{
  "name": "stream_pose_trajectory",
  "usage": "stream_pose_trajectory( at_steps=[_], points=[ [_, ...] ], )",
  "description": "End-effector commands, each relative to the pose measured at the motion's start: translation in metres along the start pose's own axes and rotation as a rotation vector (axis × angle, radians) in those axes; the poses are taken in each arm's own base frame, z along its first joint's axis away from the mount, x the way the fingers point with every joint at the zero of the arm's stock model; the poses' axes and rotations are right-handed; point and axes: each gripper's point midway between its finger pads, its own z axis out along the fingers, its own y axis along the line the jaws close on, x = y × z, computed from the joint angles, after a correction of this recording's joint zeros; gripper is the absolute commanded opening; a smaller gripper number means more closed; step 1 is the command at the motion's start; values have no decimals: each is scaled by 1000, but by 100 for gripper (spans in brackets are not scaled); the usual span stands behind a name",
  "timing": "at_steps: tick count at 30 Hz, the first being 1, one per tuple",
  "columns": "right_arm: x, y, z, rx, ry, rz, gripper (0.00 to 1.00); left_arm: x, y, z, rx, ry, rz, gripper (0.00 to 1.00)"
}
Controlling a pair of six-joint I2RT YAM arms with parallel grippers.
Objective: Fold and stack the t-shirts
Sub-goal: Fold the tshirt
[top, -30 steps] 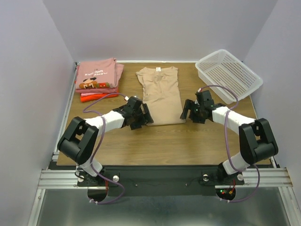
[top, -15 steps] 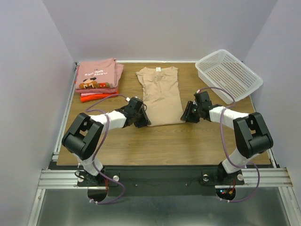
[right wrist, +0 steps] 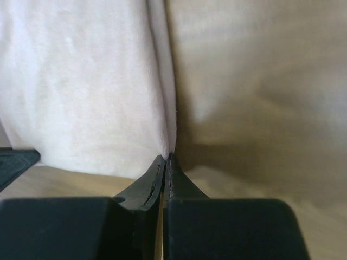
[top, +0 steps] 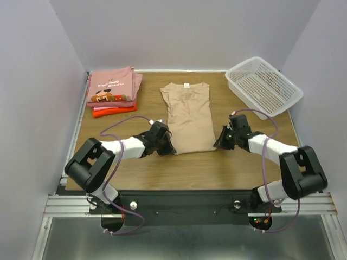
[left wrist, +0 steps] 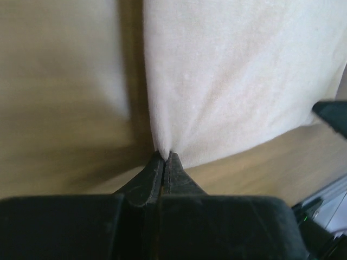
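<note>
At the centre of the table (top: 190, 173), the tan t-shirt (top: 188, 116) is lying as a narrow strip, not yet folded across, the left gripper (top: 169, 148) and right gripper (top: 218, 144) each pinching a near hem corner, while the pink and red-orange t-shirts (top: 113, 89) are sitting stacked at the far-left corner.

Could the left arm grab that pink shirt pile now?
Probably not yet: the left hand is shut on the tan cloth t-shirt's corner. Otherwise nothing blocks the way to the folded pink shirt pile.
</note>
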Motion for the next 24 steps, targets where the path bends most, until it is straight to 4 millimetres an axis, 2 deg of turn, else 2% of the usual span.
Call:
stream_pose_trajectory(
  at_steps=[1, 2, 3, 4, 6, 7, 8, 9, 10, 11, 14, 15, 18, 19, 21, 23, 24],
  points=[
    [18, -3, -36, -21, -20, -51, 0, 44, -9, -31, 37, 37, 25, 0],
    [25, -7, -42, -13, -11, -53, 0, 62, -14, -36, 51, 64, 53, 0],
    [38, -15, -52, 16, 16, -49, 0, 67, -18, -46, 69, 64, 50, 0],
    [42, -15, -65, -1, -11, -60, 0, 78, -14, -50, 60, 79, 47, 0],
    [55, -19, -82, 8, -5, -34, 0, 99, -30, -66, 120, 105, 43, 0],
    [58, -10, -88, -48, -14, -35, 0, 106, -34, -71, 139, 116, 44, 0],
    [53, 6, -103, -128, -59, -49, 0, 112, -33, -76, 132, 133, 52, 0],
    [56, 12, -113, -153, -49, -33, 0, 116, -41, -85, 156, 136, 55, 0],
    [43, 24, -126, -176, -101, -29, 0, 112, -42, -89, 144, 119, 53, 0],
    [37, 25, -137, -166, -147, -28, 0, 110, -45, -93, 148, 109, 53, 0],
    [19, 31, -153, -148, -216, -49, 0, 95, -65, -108, 190, 60, 58, 0],
    [11, 35, -158, -147, -232, -61, 0, 92, -66, -111, 181, 49, 64, 0],
    [-3, 39, -159, -121, -251, -69, 0, 65, -78, -121, 151, -53, 72, 0],
    [-12, 43, -160, -110, -257, -74, 0, 47, -86, -125, 131, -123, 39, 0],
    [-34, 46, -162, -81, -323, -67, 0, 34, -89, -129, 111, -159, 54, 0],
    [-54, 58, -165, -88, -361, -70, 0, 15, -99, -133, 110, -211, 51, 0],
    [-65, 66, -166, -105, -387, -73, 0, 3, -98, -133, 101, -234, 42, 0]
  ],
)
